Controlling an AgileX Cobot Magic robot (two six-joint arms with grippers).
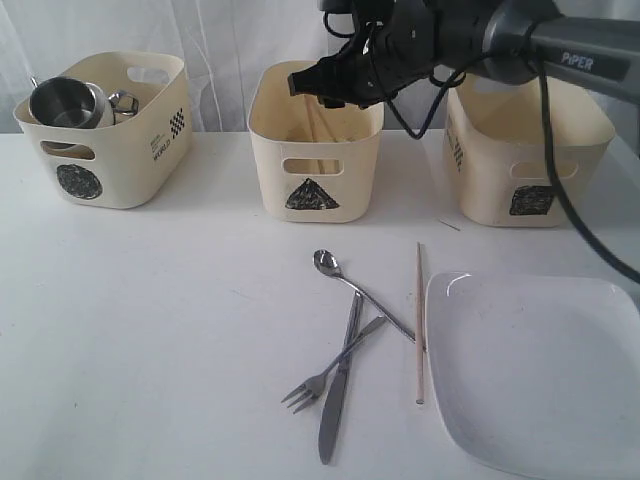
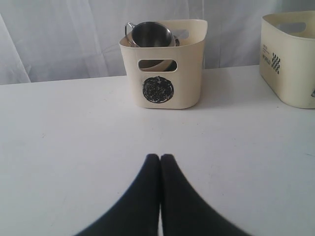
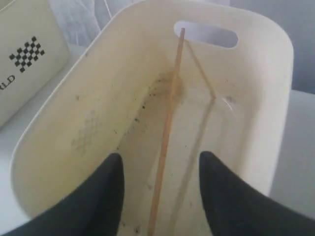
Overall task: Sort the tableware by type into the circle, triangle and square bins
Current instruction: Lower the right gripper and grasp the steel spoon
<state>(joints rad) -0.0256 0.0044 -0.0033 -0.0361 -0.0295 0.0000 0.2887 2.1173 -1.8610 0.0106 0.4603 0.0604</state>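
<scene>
Our left gripper [image 2: 160, 162] rests clenched and empty, the circle bin [image 2: 192, 73] ahead of it. Our right gripper [image 3: 160, 156] hangs released inside the triangle bin [image 3: 74, 113], a chopstick [image 3: 170, 113] free below its jaws. We should lift straight up, clear of the rim.

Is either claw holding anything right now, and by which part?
Nothing. The right gripper is open over the triangle bin, jaws clear of the chopstick inside; the left gripper is shut, empty.

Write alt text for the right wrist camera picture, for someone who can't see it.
The right gripper hangs open over a cream bin, and a wooden chopstick leans inside it against the wall with the handle hole. A second bin with a checkered print shows at one edge.
</scene>
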